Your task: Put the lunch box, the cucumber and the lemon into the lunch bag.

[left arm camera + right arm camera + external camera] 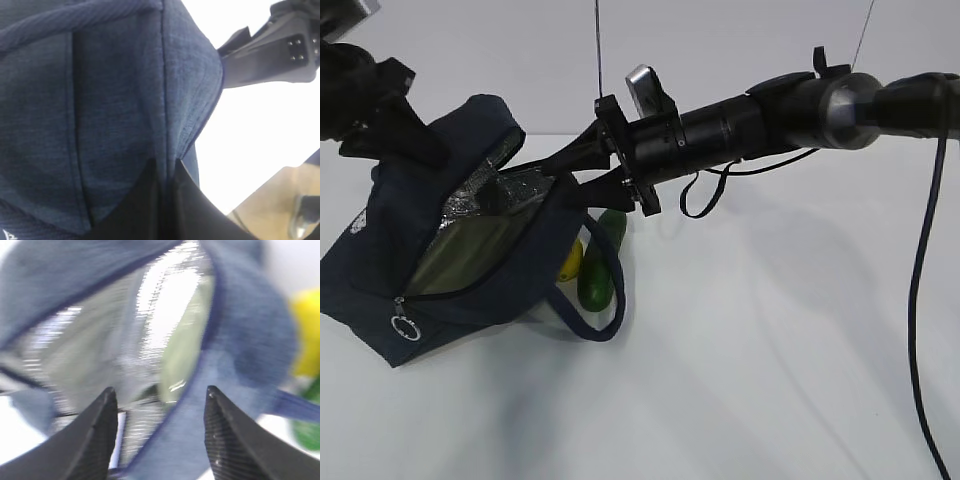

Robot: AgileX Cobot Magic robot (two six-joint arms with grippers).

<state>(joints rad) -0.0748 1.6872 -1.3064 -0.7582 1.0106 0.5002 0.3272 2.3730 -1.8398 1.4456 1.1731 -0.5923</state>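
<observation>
At the bag's (pixel 440 250) mouth my right gripper (pixel 160 405) holds the lunch box (pixel 470 255). Left gripper (pixel 165 175) pinches the floppy fabric. Cucumber (pixel 598 265), glossy and probably slippery, wants a mid-body grip; lemon (pixel 570 262) waits beside it.

One lunch bag (pixel 380 260) — one lunch box (pixel 470 255), one cucumber (pixel 600 265), one lemon (pixel 571 262).

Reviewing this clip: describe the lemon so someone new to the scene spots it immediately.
Find the dark navy lunch bag lying open at the left of the white table. Just past its right side, above its loop handle, two items lie together. The lemon is the small yellow one, half hidden by the bag, left of the green cucumber.
</observation>
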